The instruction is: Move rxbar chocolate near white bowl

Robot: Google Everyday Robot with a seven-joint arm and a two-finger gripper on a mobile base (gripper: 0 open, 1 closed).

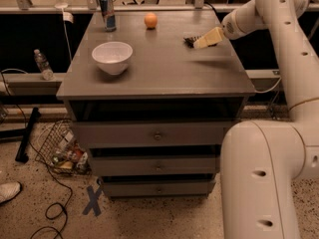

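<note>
**Gripper at bar, right rear of table**

Arm (279, 44): white, comes in from the right and reaches over the table's right edge.

Table (164, 68): grey top, three drawers below, all shut.

Bowl (112, 57): white, upright, on the left half of the top, towards the front.

Gripper (202, 41): cream-coloured, low over the right rear of the top, tip pointing left and touching or just above the bar. Cannot tell whether it is spread or pinching.

Can (106, 14): blue and silver, upright at the left rear, behind the bowl.

Orange (150, 20): rear centre, between can and gripper.

Bar (189, 41): dark, flat on the top below the gripper's tip, well apart from the bowl.
</note>
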